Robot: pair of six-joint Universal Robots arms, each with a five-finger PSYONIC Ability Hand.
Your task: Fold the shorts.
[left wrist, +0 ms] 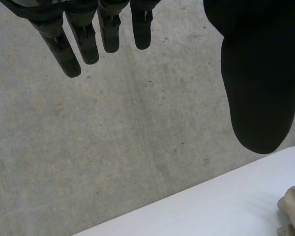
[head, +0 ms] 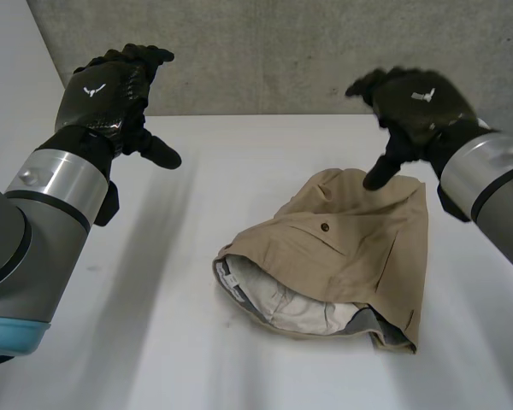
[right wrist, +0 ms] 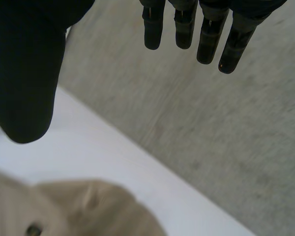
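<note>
Both hands hover with nothing in them. The right hand (head: 415,107) has straight, slightly spread fingers (right wrist: 184,29) with the thumb held wide, and the left hand (head: 111,85) is posed the same way. The shorts (head: 342,256) lie on the white table (head: 154,325). Their far edge is under the right hand, which is much the nearer; the left hand is well apart from them. Their length seems to run from that far edge to the gaping waistband nearest the robot. They are soft, creased tan cloth with a pale lining and one dark button (head: 325,227).
</note>
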